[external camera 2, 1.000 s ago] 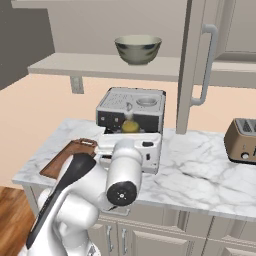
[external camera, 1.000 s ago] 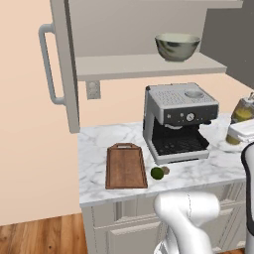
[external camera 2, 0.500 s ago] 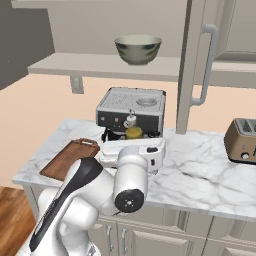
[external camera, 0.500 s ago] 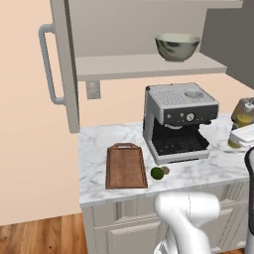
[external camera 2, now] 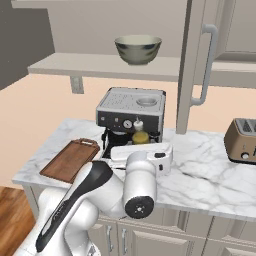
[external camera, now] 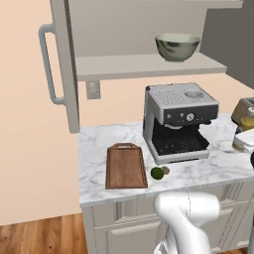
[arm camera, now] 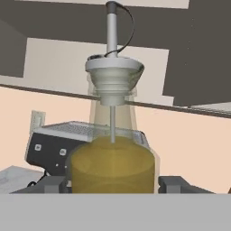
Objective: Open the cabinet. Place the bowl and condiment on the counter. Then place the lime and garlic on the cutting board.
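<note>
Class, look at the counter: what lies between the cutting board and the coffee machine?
In the left base view, the lime and the garlic lie between the cutting board and the coffee machine.

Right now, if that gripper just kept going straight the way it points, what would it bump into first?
The gripper already has the condiment bottle between its fingertips. Beyond it, probably the coffee machine; depth is unclear.

A silver and black coffee machine (external camera: 179, 120) stands against the peach wall (external camera: 25, 149), a round dial on its dark front and a drip grille at its base. A pale outlet plate (external camera: 93, 90) sits on the wall to its left. In the right base view a brown toaster (external camera 2: 242, 141) stands well apart on its other side. Wooden flooring (external camera: 44, 237) shows below
</note>
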Available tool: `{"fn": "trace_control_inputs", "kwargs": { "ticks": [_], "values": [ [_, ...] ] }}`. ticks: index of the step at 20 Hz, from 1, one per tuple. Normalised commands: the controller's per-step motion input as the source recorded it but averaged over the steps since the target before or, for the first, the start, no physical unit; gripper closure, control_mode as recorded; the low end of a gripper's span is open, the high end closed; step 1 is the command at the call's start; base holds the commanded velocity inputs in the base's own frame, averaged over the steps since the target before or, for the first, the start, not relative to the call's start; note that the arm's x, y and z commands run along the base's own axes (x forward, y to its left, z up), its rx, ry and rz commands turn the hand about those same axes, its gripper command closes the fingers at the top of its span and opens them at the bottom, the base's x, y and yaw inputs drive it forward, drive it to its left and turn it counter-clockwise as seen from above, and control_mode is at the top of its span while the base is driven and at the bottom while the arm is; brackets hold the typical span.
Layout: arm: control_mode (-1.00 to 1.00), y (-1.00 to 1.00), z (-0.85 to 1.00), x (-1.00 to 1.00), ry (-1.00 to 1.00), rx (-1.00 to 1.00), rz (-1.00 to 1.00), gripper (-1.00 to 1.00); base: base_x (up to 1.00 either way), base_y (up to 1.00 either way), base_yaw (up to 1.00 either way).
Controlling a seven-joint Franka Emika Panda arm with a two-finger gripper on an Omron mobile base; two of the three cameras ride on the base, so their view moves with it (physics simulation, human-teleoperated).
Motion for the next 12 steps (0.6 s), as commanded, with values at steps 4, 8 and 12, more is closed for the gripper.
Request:
{"fn": "trace_control_inputs", "kwargs": {
  "ticks": [4,8,12],
  "values": [
    [-1.00,-0.15,-0.20,0.02,0.00,0.00,0.03,1.00,0.00,0.00,0.00],
    [-1.00,-0.14,-0.21,0.00,0.00,0.00,0.04,1.00,0.00,0.00,0.00],
    [-1.00,-0.11,-0.22,0.03,0.00,0.00,0.07,1.00,0.00,0.00,0.00]
  ]
}}
